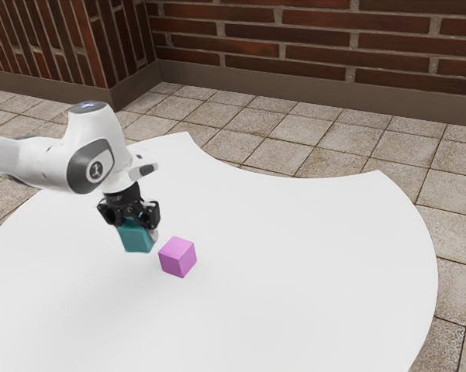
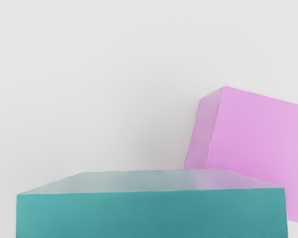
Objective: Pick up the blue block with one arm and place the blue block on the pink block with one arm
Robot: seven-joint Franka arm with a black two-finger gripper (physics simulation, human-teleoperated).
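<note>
Exterior view: hand (image 1: 137, 224) clamped on blue block (image 1: 136, 240) — its top hidden — just beside pink block (image 1: 177, 256).

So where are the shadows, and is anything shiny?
Exterior view: the light is soft and even, the pink block casts just a faint shadow on the white table, and nothing glares. Wrist view: the blue block has a paler top than front, so the light likely comes from above, and I can make out a faint shadow on the table.
</note>
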